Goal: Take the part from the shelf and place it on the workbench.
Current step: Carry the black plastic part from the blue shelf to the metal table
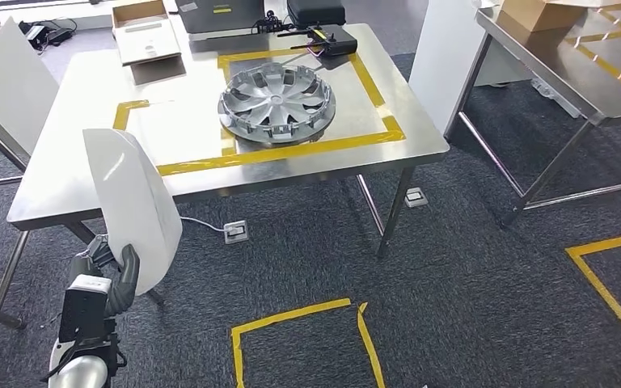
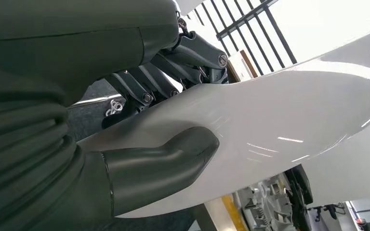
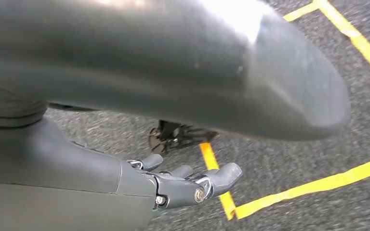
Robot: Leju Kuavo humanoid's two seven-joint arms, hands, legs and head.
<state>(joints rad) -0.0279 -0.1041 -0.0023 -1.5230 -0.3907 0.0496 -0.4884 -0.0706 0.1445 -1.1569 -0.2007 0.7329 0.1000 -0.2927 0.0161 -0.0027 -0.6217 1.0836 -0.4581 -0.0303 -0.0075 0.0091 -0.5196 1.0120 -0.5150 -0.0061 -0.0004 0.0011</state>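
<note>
My left hand (image 1: 110, 275) grips the lower end of a glossy white curved panel (image 1: 133, 202), which stands upright in front of the steel workbench (image 1: 73, 174). In the left wrist view the thumb (image 2: 164, 166) presses on the white panel (image 2: 289, 115) and the dark fingers (image 2: 173, 77) wrap behind it. My right hand (image 3: 192, 185) hangs over the grey carpet with its fingers loosely curled and nothing in them. A silver wheel cover (image 1: 276, 103) lies on the workbench inside a yellow tape square (image 1: 291, 152).
A cardboard box (image 1: 144, 31), black cases and a small black device (image 1: 331, 39) sit at the workbench's far edge. A second steel table (image 1: 582, 73) stands to the right. Yellow tape outlines (image 1: 307, 319) mark the carpet. A floor socket (image 1: 236, 232) lies under the bench.
</note>
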